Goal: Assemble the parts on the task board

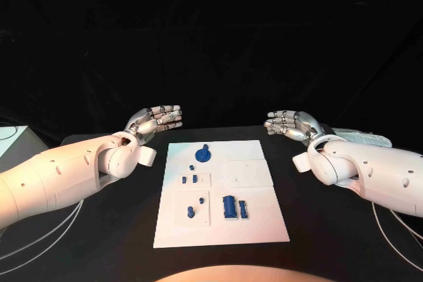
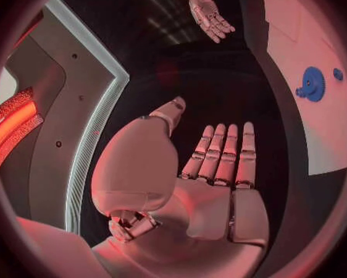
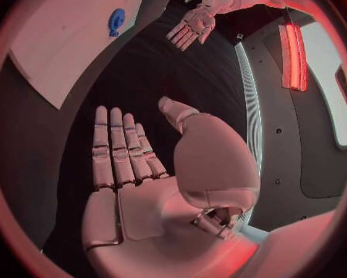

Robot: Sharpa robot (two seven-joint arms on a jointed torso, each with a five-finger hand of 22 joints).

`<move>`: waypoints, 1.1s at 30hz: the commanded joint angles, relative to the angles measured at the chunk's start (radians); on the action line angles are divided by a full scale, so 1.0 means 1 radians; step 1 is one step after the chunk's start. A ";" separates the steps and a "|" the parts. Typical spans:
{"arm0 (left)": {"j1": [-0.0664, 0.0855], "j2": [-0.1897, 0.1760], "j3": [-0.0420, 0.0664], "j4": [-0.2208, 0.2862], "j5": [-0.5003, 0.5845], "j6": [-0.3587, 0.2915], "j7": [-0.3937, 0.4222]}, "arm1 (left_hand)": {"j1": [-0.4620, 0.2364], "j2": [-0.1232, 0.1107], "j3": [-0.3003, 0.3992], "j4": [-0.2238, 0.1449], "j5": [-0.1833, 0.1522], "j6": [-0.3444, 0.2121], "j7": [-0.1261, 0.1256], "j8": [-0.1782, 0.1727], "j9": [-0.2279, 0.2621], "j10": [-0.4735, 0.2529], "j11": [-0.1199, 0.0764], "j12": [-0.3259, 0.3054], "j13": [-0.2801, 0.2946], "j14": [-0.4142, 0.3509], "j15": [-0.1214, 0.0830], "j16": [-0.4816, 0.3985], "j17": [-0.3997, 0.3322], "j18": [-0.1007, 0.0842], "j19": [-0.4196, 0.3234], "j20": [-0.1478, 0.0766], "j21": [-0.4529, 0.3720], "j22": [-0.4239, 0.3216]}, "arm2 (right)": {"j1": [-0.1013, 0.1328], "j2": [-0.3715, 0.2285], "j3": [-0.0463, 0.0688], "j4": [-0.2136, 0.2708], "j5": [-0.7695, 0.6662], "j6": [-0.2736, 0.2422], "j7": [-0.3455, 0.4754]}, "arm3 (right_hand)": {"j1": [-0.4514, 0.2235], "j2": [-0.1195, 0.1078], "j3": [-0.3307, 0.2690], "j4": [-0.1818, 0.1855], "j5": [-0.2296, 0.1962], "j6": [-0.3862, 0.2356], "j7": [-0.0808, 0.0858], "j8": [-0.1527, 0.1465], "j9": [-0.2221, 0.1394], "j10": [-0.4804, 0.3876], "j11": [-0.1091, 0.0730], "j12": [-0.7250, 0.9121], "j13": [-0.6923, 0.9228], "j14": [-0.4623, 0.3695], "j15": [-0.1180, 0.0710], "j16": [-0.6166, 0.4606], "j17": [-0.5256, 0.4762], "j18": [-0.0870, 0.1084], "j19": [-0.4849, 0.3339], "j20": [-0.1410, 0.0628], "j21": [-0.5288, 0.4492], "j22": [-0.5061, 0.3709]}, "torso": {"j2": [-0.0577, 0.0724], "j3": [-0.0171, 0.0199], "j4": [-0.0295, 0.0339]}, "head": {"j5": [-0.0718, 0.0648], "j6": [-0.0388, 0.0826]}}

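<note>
The white task board point(image 1: 255, 227) lies in the middle of the black table. On it are a blue gear point(image 1: 203, 154) near the far end, small blue pegs point(image 1: 189, 179) in a square recess, two more small pieces point(image 1: 195, 207) in a farther recess, and two blue cylinders point(image 1: 233, 207) side by side. My left hand point(image 1: 155, 120) hovers open, palm toward me, beyond the board's far left corner. My right hand point(image 1: 291, 124) hovers open beyond the far right corner. Both hold nothing. The gear point(image 2: 312, 84) and the board point(image 2: 309, 49) show in the left wrist view, with my left hand point(image 2: 212, 185) flat and my right hand point(image 2: 209, 12) beyond.
A square recess point(image 1: 246, 174) on the board's right side holds no blue piece. A white box point(image 1: 11, 139) stands at the far left edge. Cables point(image 1: 397, 224) trail by both arms. In the right wrist view my right hand point(image 3: 135, 179) lies flat, the left hand point(image 3: 191, 26) across from it.
</note>
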 commanded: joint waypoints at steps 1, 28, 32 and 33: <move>-0.002 0.001 0.003 0.016 0.000 -0.022 0.002 | -0.383 0.100 -0.253 -0.091 -0.087 -0.477 -0.122 -0.167 -0.140 -0.570 -0.111 -0.075 -0.038 -0.481 -0.103 -0.152 -0.166 -0.106 -0.516 -0.173 -0.037 -0.114 | -0.009 0.001 0.011 0.022 0.025 -0.030 0.012 | -0.347 0.119 -0.365 -0.048 -0.079 -0.475 -0.135 -0.215 -0.192 -0.587 -0.097 -0.178 -0.214 -0.605 -0.065 -0.214 -0.381 -0.114 -0.636 -0.132 -0.040 -0.376 | 0.001 -0.0007 0.0046 | -0.003 0.012; -0.068 -0.003 0.055 0.354 0.085 -0.654 0.076 | -1.208 0.100 -0.253 -0.091 -0.087 -0.477 -0.122 -0.167 -0.140 -0.570 -0.111 -0.075 -0.038 -0.481 -0.103 -0.152 -0.166 -0.106 -0.516 -0.173 -0.037 -0.114 | -0.122 0.012 0.166 0.288 0.343 -0.330 0.185 | -1.086 0.119 -0.365 -0.048 -0.079 -0.475 -0.135 -0.215 -0.192 -0.587 -0.097 -0.178 -0.214 -0.605 -0.065 -0.214 -0.381 -0.114 -0.636 -0.132 -0.040 -0.376 | -0.004 -0.0012 0.0577 | -0.025 0.177; -0.069 -0.003 0.056 0.359 0.086 -0.665 0.077 | -1.208 0.100 -0.253 -0.091 -0.087 -0.477 -0.122 -0.167 -0.140 -0.570 -0.111 -0.075 -0.038 -0.481 -0.103 -0.152 -0.166 -0.106 -0.516 -0.173 -0.037 -0.114 | -0.122 0.012 0.166 0.288 0.343 -0.330 0.185 | -1.086 0.119 -0.365 -0.048 -0.079 -0.475 -0.135 -0.215 -0.192 -0.587 -0.097 -0.178 -0.214 -0.605 -0.065 -0.214 -0.381 -0.114 -0.636 -0.132 -0.040 -0.376 | -0.004 -0.0012 0.0577 | -0.025 0.177; -0.069 -0.003 0.056 0.359 0.086 -0.665 0.077 | -1.208 0.100 -0.253 -0.091 -0.087 -0.477 -0.122 -0.167 -0.140 -0.570 -0.111 -0.075 -0.038 -0.481 -0.103 -0.152 -0.166 -0.106 -0.516 -0.173 -0.037 -0.114 | -0.122 0.012 0.166 0.288 0.343 -0.330 0.185 | -1.086 0.119 -0.365 -0.048 -0.079 -0.475 -0.135 -0.215 -0.192 -0.587 -0.097 -0.178 -0.214 -0.605 -0.065 -0.214 -0.381 -0.114 -0.636 -0.132 -0.040 -0.376 | -0.004 -0.0012 0.0577 | -0.025 0.177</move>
